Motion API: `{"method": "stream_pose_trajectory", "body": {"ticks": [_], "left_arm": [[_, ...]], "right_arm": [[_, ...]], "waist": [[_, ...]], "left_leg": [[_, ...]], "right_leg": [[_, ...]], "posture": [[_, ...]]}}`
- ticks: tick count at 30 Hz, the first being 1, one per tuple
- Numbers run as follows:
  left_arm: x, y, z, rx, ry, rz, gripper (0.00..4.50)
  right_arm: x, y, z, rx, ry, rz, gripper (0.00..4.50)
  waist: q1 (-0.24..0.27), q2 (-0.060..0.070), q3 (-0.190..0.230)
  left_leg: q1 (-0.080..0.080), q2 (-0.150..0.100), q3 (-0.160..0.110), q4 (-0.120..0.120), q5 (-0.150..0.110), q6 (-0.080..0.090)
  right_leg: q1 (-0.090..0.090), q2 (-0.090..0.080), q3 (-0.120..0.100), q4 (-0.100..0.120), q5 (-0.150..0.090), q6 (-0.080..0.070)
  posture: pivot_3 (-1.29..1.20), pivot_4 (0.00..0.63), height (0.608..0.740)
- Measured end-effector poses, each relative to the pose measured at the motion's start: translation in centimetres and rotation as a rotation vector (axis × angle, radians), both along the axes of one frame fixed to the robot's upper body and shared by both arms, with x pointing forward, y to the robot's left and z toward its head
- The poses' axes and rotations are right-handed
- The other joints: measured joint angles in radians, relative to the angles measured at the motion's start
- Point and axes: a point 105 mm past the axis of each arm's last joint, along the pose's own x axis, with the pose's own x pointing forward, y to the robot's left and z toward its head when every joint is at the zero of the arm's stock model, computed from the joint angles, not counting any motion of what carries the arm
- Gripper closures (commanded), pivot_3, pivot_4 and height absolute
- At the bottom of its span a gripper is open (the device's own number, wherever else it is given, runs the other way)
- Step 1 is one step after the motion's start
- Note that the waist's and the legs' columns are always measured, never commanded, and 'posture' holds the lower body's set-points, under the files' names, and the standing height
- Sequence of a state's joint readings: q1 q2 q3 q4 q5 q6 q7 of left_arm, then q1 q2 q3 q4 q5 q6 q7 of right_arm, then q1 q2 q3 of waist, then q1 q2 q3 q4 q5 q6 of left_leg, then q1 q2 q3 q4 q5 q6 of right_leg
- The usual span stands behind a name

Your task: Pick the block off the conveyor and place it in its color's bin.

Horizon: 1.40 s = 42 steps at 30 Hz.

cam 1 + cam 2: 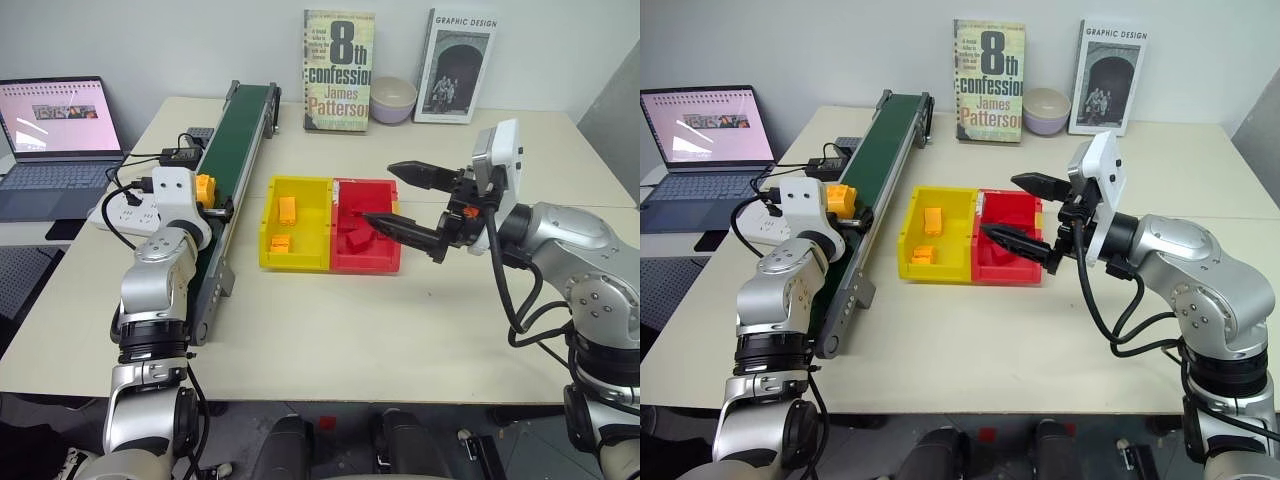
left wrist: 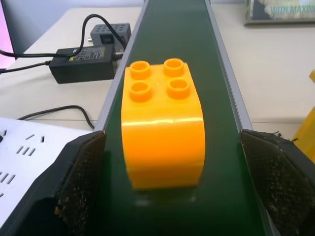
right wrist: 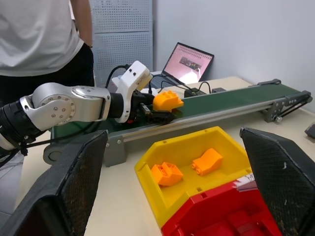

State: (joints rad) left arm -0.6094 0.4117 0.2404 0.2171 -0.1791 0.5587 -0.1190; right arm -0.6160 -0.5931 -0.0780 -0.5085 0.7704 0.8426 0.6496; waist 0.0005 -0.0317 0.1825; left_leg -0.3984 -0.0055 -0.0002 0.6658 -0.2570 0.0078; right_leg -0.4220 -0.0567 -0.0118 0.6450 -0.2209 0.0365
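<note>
Block: the yellow-orange block (image 2: 163,125) stands studs-up on the conveyor, between the two fingers of the left gripper, with belt visible on either side of it.
Left gripper: the left gripper (image 2: 172,191) sits low over the belt with its fingers spread wide, one on each side of the block; neither pad (image 2: 81,182) touches it in the left wrist view, so nothing is grasped.
Conveyor: the conveyor (image 1: 240,125), a dark green belt with grey side rails, runs along the left part of the table, away from the robot.
Bin: the yellow bin (image 1: 275,215) lies just right of the conveyor, joined on its right side to a red bin (image 1: 385,188).
Yellow bin contents: two yellow-orange pieces, a longer piece (image 1: 287,209) towards the far side and a smaller chunky piece (image 1: 279,242) near the front wall, apart from each other.
Red bin contents: red pieces (image 1: 352,240), partly hidden by a gripper finger; their number cannot be told.
Right gripper: the right gripper (image 1: 393,196) hovers above the red bin with its fingers apart and empty.
Table edge: a laptop (image 1: 55,140), a black power brick (image 2: 83,64) and a white power strip (image 1: 125,213) lie left of the conveyor.
Far side: two books (image 1: 338,70) and a bowl (image 1: 393,100) stand at the wall.
Person: a person (image 3: 44,39) in a light shirt stands behind the conveyor in the right wrist view.
</note>
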Motion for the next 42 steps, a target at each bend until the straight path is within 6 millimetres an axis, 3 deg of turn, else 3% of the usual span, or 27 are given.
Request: {"method": "stream_pose_trajectory", "body": {"ticks": [6,13,17,19,22,23,27,31,33,36,42], "left_arm": [[-0.4,0.5,0.0,-0.014,-0.005,0.026,1.72],[-2.4,1.2,-0.3,-0.045,0.028,0.099,2.96],[-2.6,1.6,0.3,-0.051,0.031,0.118,2.96],[-1.9,1.0,1.7,-0.03,0.005,0.07,2.96],[-0.5,-2.1,5.6,0.015,-0.072,-0.131,2.96],[-0.1,-4.6,7.2,0.048,-0.101,-0.261,2.96],[0.8,-10.2,5.3,0.132,0.02,-0.571,2.96],[1.1,-12.8,4.3,0.211,0.061,-0.727,2.96],[1.3,-13.5,3.6,0.212,0.076,-0.763,2.96],[1.9,-14.3,2.6,0.224,0.101,-0.791,2.24],[2.9,-13.0,2.2,0.259,0.133,-0.746,1.0]], "right_arm": [[0.0,-0.1,0.0,-0.004,0.001,-0.004,0.0],[0.1,-0.2,-0.1,-0.002,0.005,-0.002,0.0],[0.1,-0.2,-0.1,-0.003,0.004,-0.003,0.0],[0.1,-0.2,-0.2,-0.009,0.003,-0.008,0.0],[0.1,-0.6,-0.4,-0.037,-0.005,-0.035,0.0],[-0.1,-0.7,-0.7,-0.051,-0.011,-0.055,0.0],[-0.6,-1.2,-1.6,-0.068,-0.004,-0.146,0.0],[-1.0,-1.2,-2.1,-0.075,-0.007,-0.208,0.0],[-1.1,-1.2,-2.5,-0.071,0.003,-0.227,0.0],[-1.3,-1.0,-2.5,-0.062,0.005,-0.244,0.0],[-1.4,-1.3,-2.3,-0.069,0.0,-0.264,0.0]], "waist": [[0.0,0.0,0.0],[-0.001,0.0,0.0],[0.0,0.0,0.0],[0.002,0.0,0.0],[0.01,0.0,0.0],[0.009,0.0,0.0],[0.006,0.0,0.0],[-0.002,0.0,0.0],[-0.004,0.0,0.0],[-0.001,0.0,0.0],[-0.002,0.0,0.0]], "left_leg": [[0.0,0.0,0.0,0.0,0.0,0.0],[0.0,0.0,0.0,0.0,0.0,0.0],[0.0,0.0,-0.001,0.0,0.0,0.0],[-0.001,0.0,-0.001,0.001,0.0,0.0],[-0.001,-0.001,0.0,0.001,0.0,0.0],[-0.001,-0.002,0.003,0.0,0.0,0.0],[-0.002,-0.001,0.0,-0.001,0.0,0.0],[-0.001,-0.001,0.002,-0.001,0.0,0.0],[-0.001,0.0,0.002,-0.001,0.0,0.0],[-0.001,-0.001,0.002,0.0,0.0,0.0],[-0.002,-0.001,0.002,0.0,0.0,0.0]], "right_leg": [[0.0,0.0,0.0,0.0,0.0,0.0],[0.0,-0.001,0.0,0.0,0.0,0.0],[0.0,0.0,0.0,0.0,0.0,0.0],[0.0,0.001,-0.001,0.0,0.0,0.0],[0.0,0.001,-0.002,-0.001,0.0,0.0],[0.0,0.001,-0.001,-0.002,0.0,0.0],[-0.001,0.002,-0.001,-0.001,0.0,0.0],[-0.001,0.002,0.0,-0.001,0.0,0.0],[-0.001,0.002,0.0,-0.001,0.0,0.0],[-0.001,0.003,-0.001,-0.001,0.0,0.001],[-0.001,0.003,-0.001,-0.001,0.0,0.001]], "posture": [[0.0,0.15,0.74],[0.0,0.15,0.74],[0.0,0.15,0.74],[0.0,0.15,0.74],[0.0,0.15,0.74],[0.0,0.15,0.74],[0.0,0.15,0.74],[0.0,0.15,0.74],[0.0,0.15,0.74],[0.0,0.15,0.74],[0.0,0.15,0.74]]}}
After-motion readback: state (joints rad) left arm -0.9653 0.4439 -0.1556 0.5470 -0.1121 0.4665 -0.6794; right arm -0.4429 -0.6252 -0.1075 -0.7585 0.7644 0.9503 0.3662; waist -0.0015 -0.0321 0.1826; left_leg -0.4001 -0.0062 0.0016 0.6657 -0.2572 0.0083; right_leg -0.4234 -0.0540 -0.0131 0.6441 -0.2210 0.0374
